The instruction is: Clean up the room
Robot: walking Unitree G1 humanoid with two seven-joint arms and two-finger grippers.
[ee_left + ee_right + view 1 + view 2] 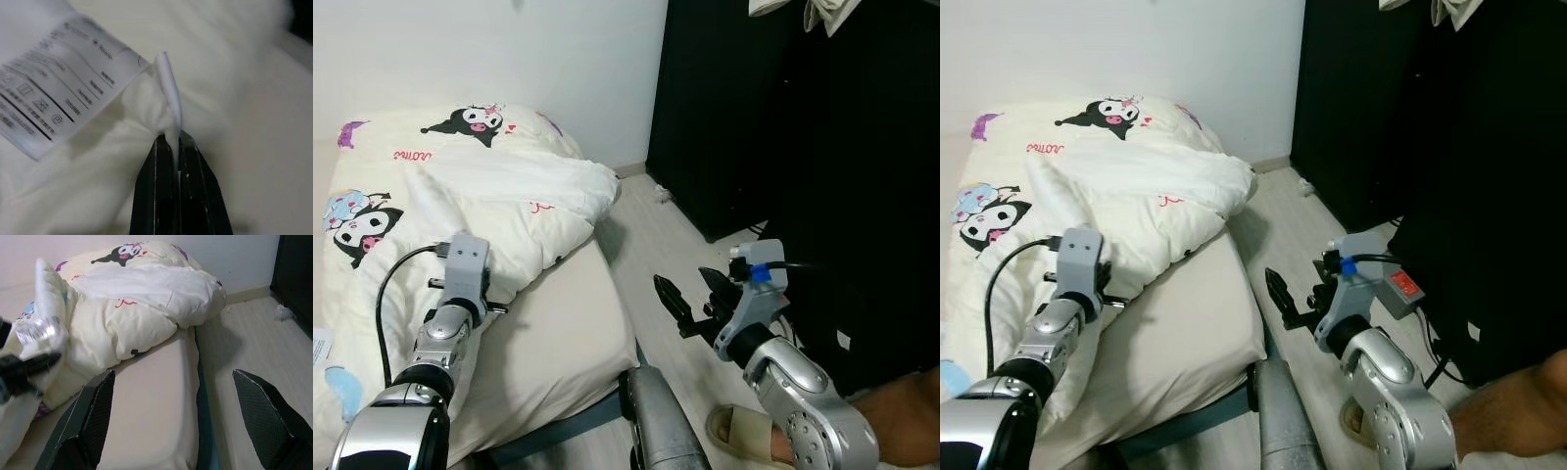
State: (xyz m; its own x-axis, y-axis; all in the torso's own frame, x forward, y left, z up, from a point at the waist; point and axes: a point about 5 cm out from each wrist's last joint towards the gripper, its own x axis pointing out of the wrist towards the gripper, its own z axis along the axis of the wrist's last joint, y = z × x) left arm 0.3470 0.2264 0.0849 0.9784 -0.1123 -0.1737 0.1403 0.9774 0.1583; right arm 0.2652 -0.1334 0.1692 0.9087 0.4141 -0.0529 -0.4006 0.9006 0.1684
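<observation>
Left wrist view showed the left claw (175, 142) clamped on a pinched fold of the cream duvet (230, 88), its two black fingers (156, 196) pressed together with a ridge of fabric standing up just beyond the tips. A white care label (54, 105) with printed lines and washing symbols lay on the cloth just beside that fold. From the head camera, the left arm reached out over the bed (568, 343), and the duvet (499, 196), printed with black-and-white cartoon characters, was heaped ahead of and around the claw, bunched toward the wall end of the mattress. The bare cream mattress sheet lay to the claw's right, running to the bed's edge.

The right claw (690, 299) hung over the pale wood floor (656, 235) beside the bed, its fingers spread wide apart and holding nothing. In the right wrist view those fingers (93, 416) framed the mattress edge and the floor, with the duvet well ahead of them. A black wardrobe (783, 127) stood to that claw's right, and a beige slipper (739, 431) lay on the floor below the right arm.
</observation>
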